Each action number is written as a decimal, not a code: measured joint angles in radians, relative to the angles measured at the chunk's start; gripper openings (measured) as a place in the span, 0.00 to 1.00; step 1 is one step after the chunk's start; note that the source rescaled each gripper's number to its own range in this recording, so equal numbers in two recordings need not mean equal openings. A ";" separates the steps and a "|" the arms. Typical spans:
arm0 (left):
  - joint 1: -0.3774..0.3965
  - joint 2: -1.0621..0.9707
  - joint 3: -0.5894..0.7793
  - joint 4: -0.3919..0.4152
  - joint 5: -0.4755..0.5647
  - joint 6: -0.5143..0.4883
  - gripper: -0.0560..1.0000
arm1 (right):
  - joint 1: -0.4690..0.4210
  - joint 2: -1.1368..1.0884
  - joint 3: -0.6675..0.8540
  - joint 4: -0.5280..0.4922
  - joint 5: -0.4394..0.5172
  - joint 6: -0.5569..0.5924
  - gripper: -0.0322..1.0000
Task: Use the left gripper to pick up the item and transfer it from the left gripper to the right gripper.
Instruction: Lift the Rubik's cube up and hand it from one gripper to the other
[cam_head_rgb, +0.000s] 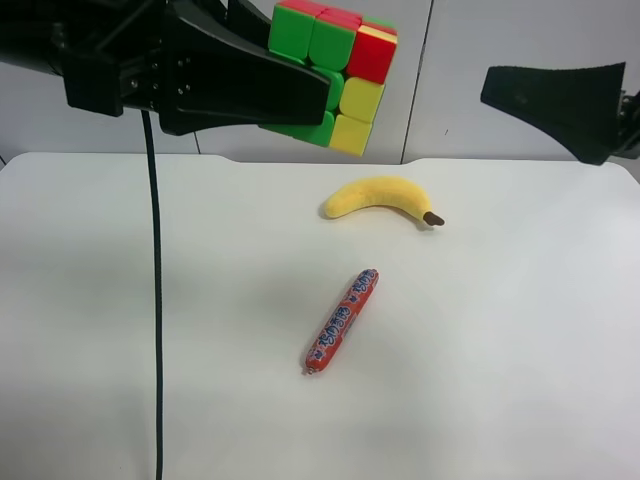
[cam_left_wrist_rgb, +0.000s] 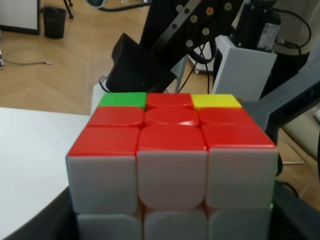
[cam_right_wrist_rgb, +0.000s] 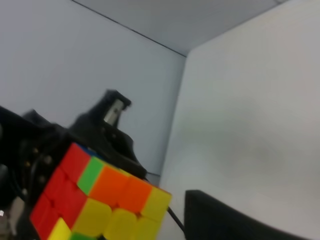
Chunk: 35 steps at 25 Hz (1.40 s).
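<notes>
The puzzle cube (cam_head_rgb: 340, 75) is held high above the white table (cam_head_rgb: 100, 300) in my left gripper (cam_head_rgb: 310, 80), the arm at the exterior high view's left. The gripper is shut on it. The cube fills the left wrist view (cam_left_wrist_rgb: 170, 165), red face up and white face toward the camera, with dark fingers (cam_left_wrist_rgb: 300, 220) at its sides. My right gripper (cam_head_rgb: 500, 95) hangs at the upper right, apart from the cube, with a gap between them. In the right wrist view one black finger (cam_right_wrist_rgb: 240, 220) shows with nothing against it, and the cube (cam_right_wrist_rgb: 100, 205) lies ahead.
A yellow banana (cam_head_rgb: 385, 195) lies on the table's far middle. A red wrapped sausage stick (cam_head_rgb: 342, 320) lies at the centre. A thin black cable (cam_head_rgb: 155, 300) hangs from the left arm down across the table's left side.
</notes>
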 joint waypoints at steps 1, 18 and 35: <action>0.000 0.000 0.000 -0.001 0.000 0.001 0.06 | 0.000 0.013 0.000 0.020 0.006 -0.007 1.00; 0.000 0.000 0.000 -0.079 0.000 0.039 0.06 | 0.000 0.212 0.017 0.051 0.068 -0.039 1.00; 0.001 0.000 0.000 -0.087 0.000 0.042 0.06 | 0.196 0.285 0.017 0.065 0.074 -0.043 1.00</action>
